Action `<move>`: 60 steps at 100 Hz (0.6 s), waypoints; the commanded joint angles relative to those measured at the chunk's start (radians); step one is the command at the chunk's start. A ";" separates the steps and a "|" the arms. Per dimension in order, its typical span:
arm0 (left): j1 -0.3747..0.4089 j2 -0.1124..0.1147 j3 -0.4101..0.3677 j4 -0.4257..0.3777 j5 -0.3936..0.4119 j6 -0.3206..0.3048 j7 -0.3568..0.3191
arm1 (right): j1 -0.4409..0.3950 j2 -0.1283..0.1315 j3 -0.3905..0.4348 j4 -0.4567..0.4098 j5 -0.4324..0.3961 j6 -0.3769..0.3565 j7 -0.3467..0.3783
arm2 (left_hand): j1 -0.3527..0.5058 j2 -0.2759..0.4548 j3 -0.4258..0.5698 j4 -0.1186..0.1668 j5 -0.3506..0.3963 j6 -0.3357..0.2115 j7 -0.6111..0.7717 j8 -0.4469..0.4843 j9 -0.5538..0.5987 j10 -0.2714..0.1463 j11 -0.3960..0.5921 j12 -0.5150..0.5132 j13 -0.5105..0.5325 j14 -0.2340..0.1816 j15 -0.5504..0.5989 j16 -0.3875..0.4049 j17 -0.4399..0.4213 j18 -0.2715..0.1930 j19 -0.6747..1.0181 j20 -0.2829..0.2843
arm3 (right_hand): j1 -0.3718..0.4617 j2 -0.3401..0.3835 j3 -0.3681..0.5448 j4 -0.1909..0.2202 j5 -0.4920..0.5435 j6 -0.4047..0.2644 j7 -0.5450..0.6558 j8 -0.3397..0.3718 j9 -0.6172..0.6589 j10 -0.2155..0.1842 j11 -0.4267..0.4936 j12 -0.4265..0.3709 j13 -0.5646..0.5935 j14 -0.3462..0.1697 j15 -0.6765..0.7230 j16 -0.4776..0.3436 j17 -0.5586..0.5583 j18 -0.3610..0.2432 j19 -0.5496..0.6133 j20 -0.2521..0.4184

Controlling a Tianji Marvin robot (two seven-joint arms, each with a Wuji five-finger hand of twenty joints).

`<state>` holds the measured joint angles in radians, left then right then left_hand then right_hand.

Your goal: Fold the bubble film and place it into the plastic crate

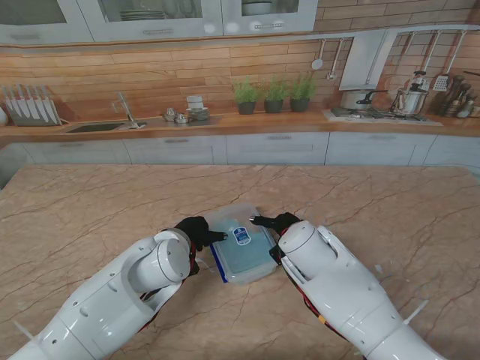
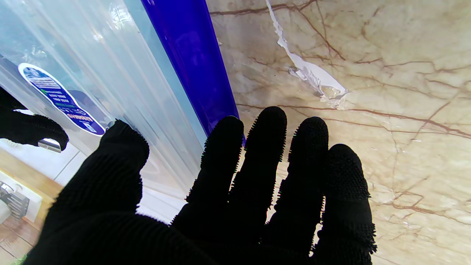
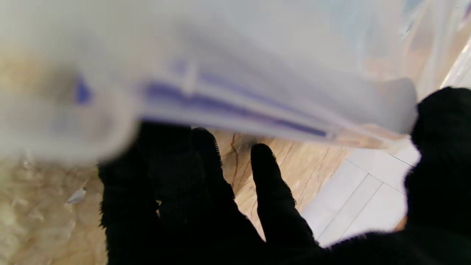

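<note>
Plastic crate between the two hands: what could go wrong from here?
1. Both hands, left hand and right hand, press the plastic crate from its sides; its smooth clear walls could slip.
2. I cannot find the bubble film in any view; folding may be undone.

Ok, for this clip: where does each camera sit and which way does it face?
Stand view: above the shoulders, facing down at the marble table; both white arms and black-gloved hands flank the clear plastic crate with blue-edged lid.
Left wrist: along the left hand toward the crate.
Right wrist: along the right hand, crate blurred close.
All three views share the crate.
</note>
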<state>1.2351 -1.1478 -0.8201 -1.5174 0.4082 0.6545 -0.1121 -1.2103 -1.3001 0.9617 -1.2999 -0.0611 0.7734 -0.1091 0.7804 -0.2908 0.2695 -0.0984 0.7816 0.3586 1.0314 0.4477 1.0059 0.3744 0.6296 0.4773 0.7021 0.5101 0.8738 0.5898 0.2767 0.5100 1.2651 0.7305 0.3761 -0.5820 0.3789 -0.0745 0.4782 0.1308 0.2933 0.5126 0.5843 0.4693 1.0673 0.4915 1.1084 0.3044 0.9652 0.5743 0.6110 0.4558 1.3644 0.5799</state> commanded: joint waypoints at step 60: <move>0.035 -0.004 0.002 0.021 -0.018 -0.003 -0.009 | -0.023 0.033 -0.026 0.011 -0.103 -0.169 -0.008 | 0.109 -0.065 0.066 0.036 -0.011 -0.098 -0.020 -0.007 0.003 -0.013 0.010 -0.007 0.003 0.004 -0.005 -0.006 -0.027 -0.029 0.021 0.001 | 0.208 0.167 0.255 0.013 0.464 -0.041 0.343 -0.004 0.171 0.035 0.066 0.085 0.090 -0.103 0.589 0.060 -0.072 -0.165 0.149 0.036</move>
<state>1.2387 -1.1506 -0.8234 -1.5162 0.3991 0.6516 -0.1121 -1.2246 -1.2903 0.9483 -1.2914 -0.1443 0.6112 -0.1352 0.7689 -0.2899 0.2573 -0.1022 0.7812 0.3220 1.0300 0.4475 1.0056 0.3704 0.6296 0.4720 0.7021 0.5079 0.8732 0.5898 0.2686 0.5069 1.2651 0.7305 0.5021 -0.4940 0.5618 -0.0731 0.8976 0.1219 0.6017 0.5147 0.7255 0.5076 1.1382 0.5867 1.1990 0.1649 1.5551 0.6243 0.5520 0.2649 1.5051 0.5889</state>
